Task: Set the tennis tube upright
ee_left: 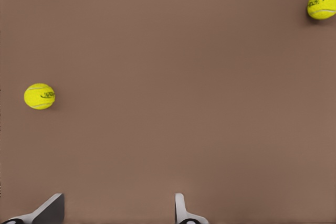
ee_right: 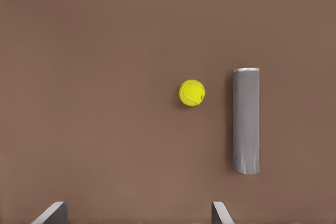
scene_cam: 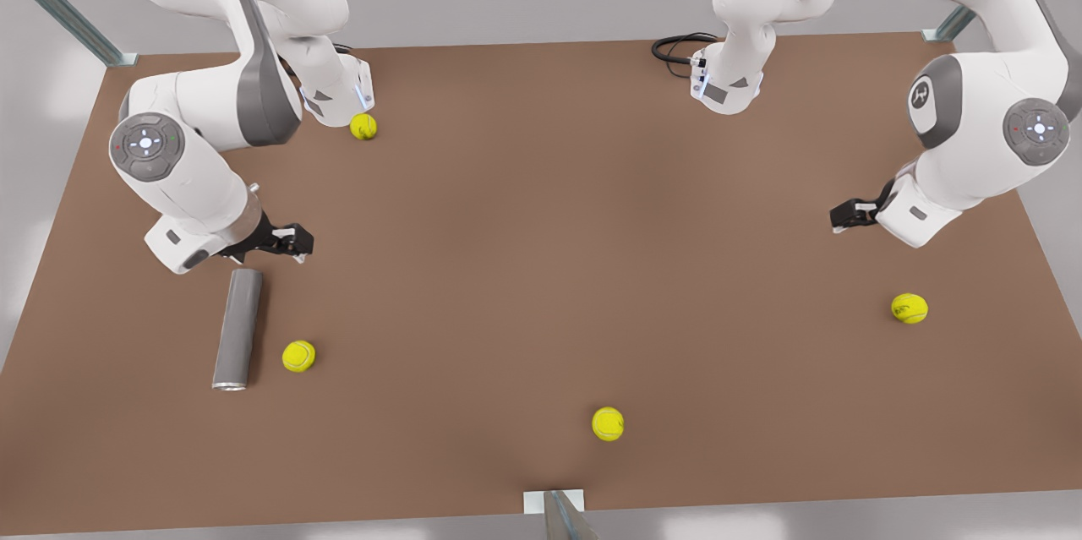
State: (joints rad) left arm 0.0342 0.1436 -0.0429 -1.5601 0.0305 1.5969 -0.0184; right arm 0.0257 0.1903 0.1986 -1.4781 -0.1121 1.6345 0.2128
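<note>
**Two robot arms hovering over a brown table, grey tube lying flat**

Two white arms are reaching over a brown table point(scene_cam: 541, 270). The tennis tube point(scene_cam: 237, 329), a plain grey cylinder, is lying on its side near the table's edge at the front view's left, its silvery-rimmed end pointing toward the camera.

The right gripper point(scene_cam: 292, 242) is hanging just beyond the tube's far end, not touching it, with its fingers point(ee_right: 52, 212) spread apart and holding nothing. A yellow tennis ball point(scene_cam: 298, 356) is sitting just beside the tube, near its rimmed end.

The left gripper point(scene_cam: 849, 214) is hovering well away from the tube, across the table at the front view's right, its fingers point(ee_left: 181, 208) also parted and empty. Three more balls are lying well apart from the tube: one point(scene_cam: 909, 308) near the left gripper, one point(scene_cam: 608, 423) by the near edge, and one point(scene_cam: 363, 127) toward the far edge.
</note>
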